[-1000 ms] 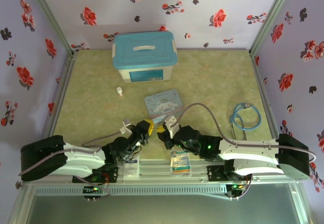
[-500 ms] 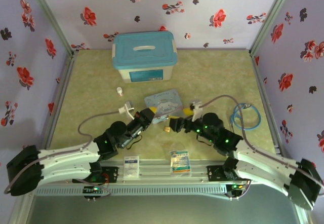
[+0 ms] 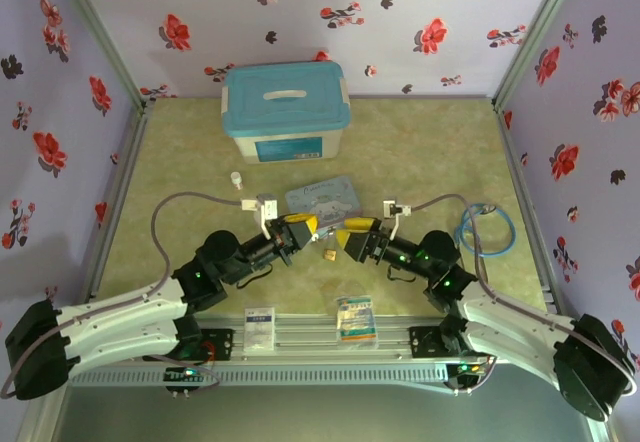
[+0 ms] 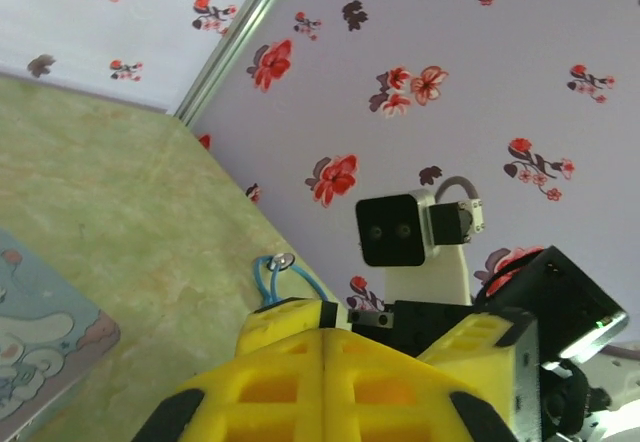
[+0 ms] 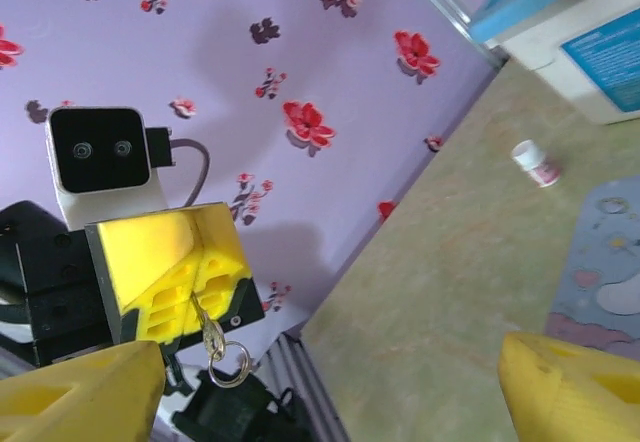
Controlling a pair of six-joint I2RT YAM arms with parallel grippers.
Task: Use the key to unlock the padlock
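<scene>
The padlock (image 3: 327,254), a tiny brass block, lies on the green table (image 3: 200,202) between the two grippers. My left gripper (image 3: 300,227) is shut; in the left wrist view its yellow fingers (image 4: 325,337) meet in a closed seam. The right wrist view shows that left gripper (image 5: 195,302) pinching the key (image 5: 212,340), which hangs down with its ring. My right gripper (image 3: 350,237) faces it from the right, open, its yellow fingertips (image 5: 140,362) far apart with nothing between them. In the left wrist view the right gripper (image 4: 385,327) stands just beyond my fingers.
The pale blue cartoon tin (image 3: 325,199) lies just behind the grippers. A small white bottle (image 3: 236,179) stands left of it, with a blue-lidded box (image 3: 285,110) at the back. A blue coiled cable (image 3: 485,227) lies at the right. Two small cards (image 3: 260,327) rest on the front rail.
Both arms have reached away from the front edge toward the tin. The grippers, lower down before, now face each other above the padlock.
</scene>
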